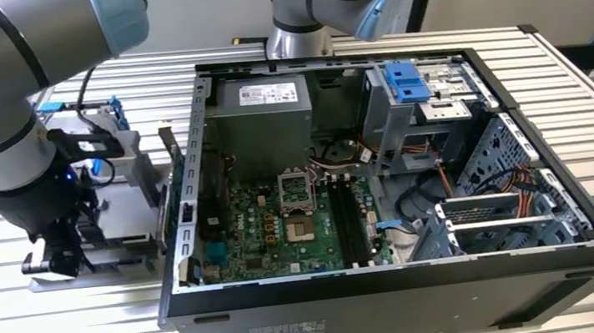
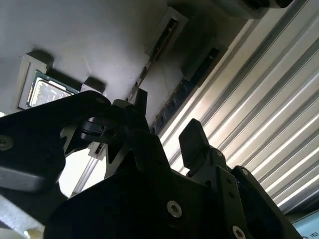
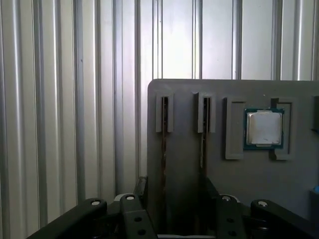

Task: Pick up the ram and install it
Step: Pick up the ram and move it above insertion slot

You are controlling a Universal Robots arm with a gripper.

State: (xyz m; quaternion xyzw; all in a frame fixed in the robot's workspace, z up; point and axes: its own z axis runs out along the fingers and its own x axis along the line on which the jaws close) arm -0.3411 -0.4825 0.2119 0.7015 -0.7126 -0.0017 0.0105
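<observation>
Exterior view: the arm hides most of the tray [image 1: 118, 269] beside the case [image 1: 401, 289], with the gripper [image 1: 58, 254] low over it. Second wrist view: fingers [image 2: 192, 137] apart and empty; the ram [image 2: 172, 102] stands on edge in a tray slot. First wrist view: ribbed metal table [image 3: 75, 99].

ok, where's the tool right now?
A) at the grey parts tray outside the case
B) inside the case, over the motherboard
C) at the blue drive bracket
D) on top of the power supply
A: in the exterior view the tool is at the grey tray, on the exterior view's left of the open case. The first wrist view looks onto that tray's slots, with a ram stick standing in one.
</observation>
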